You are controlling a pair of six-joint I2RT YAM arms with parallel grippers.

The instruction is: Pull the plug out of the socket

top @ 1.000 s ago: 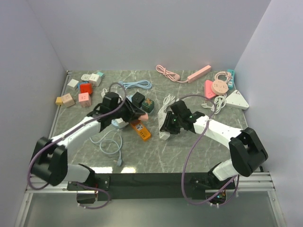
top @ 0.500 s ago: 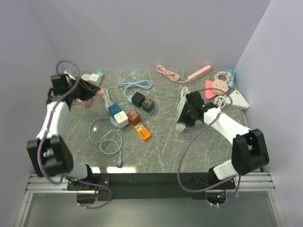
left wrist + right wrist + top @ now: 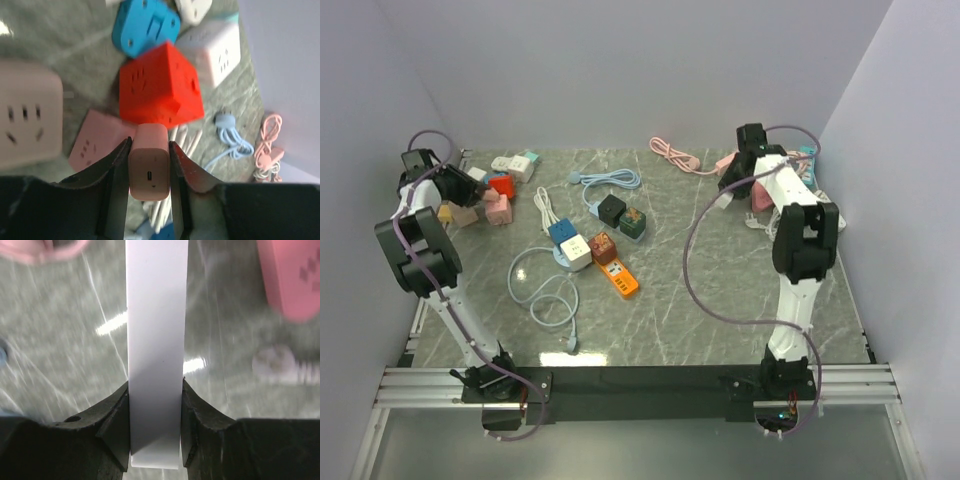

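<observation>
In the left wrist view my left gripper (image 3: 148, 147) is shut on a small pink plug (image 3: 148, 172) with a USB-C port in its end. It hangs just above a red cube socket (image 3: 161, 85) and a pink cube socket (image 3: 97, 146). In the top view the left gripper (image 3: 453, 187) is at the far left by the pile of cube sockets. My right gripper (image 3: 155, 390) is shut on a long white power strip (image 3: 156, 325) and holds it above the table. In the top view the right gripper (image 3: 728, 188) is at the back right.
Blue (image 3: 145, 25), white (image 3: 210, 50) and pale pink (image 3: 27, 115) cube sockets surround the red one. An orange strip (image 3: 620, 278), cube sockets (image 3: 570, 245) and a light blue cable (image 3: 550, 292) lie mid-table. A pink strip (image 3: 740, 155) and a pink round socket (image 3: 782, 182) lie back right.
My left arm swung from the table's middle to the far left corner with the pink plug. My right arm carried the white strip from the middle to the back right.
</observation>
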